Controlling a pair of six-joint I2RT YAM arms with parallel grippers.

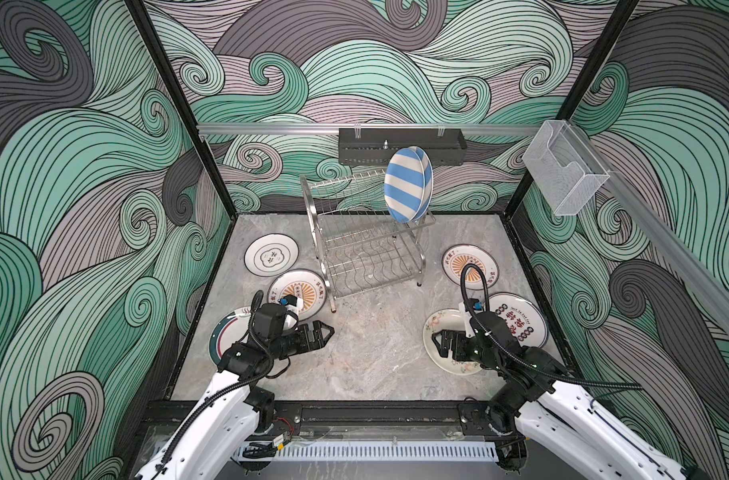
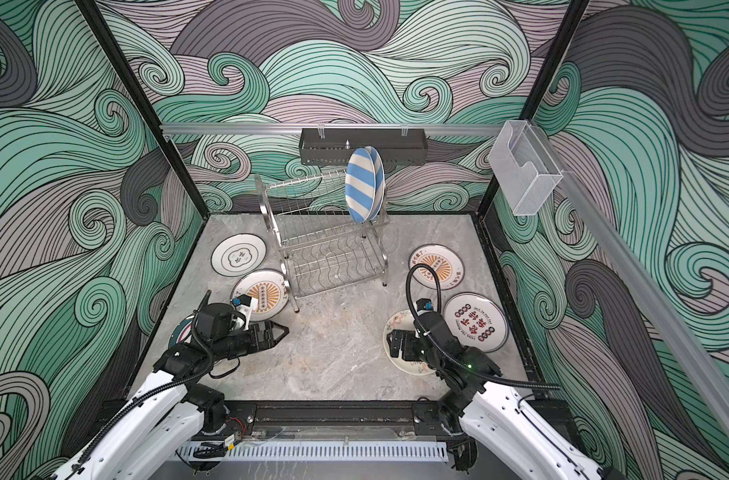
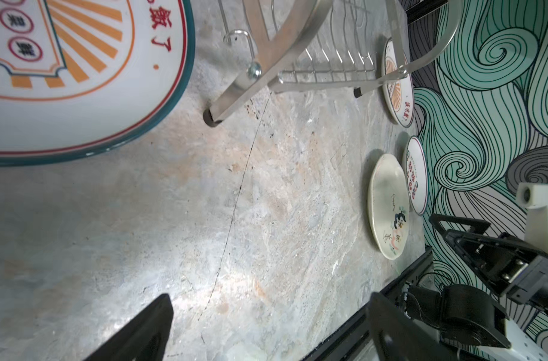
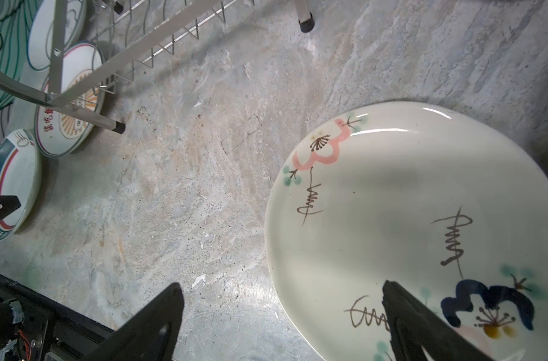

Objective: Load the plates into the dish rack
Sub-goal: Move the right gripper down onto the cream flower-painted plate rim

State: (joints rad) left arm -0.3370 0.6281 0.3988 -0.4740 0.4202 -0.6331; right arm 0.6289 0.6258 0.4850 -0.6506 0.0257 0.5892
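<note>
Right claw (image 4: 282, 284) spread astride cream plate (image 4: 391, 203) rim, dish rack (image 4: 135, 51) beyond

Both top views: bright, even light from overhead, sharp across the field; frame posts (image 1: 174, 89) splay outward toward the corners.
Dish rack (image 1: 367, 253): glinting wires, faint soft shadow on the marble tabletop (image 1: 375, 357).
Left wrist view: pale hot patch on the stone, dimmer beside the sunburst plate (image 3: 79, 78); fingers (image 3: 141, 331) of the left gripper (image 3: 271, 297) black, soft-edged, without detail.
Right wrist view: white glare streaks along the cream plate (image 4: 391, 203) rim, broad grey shadow over its middle; right gripper (image 4: 282, 284) fingers (image 4: 147, 328) likewise dark and blurred.
</note>
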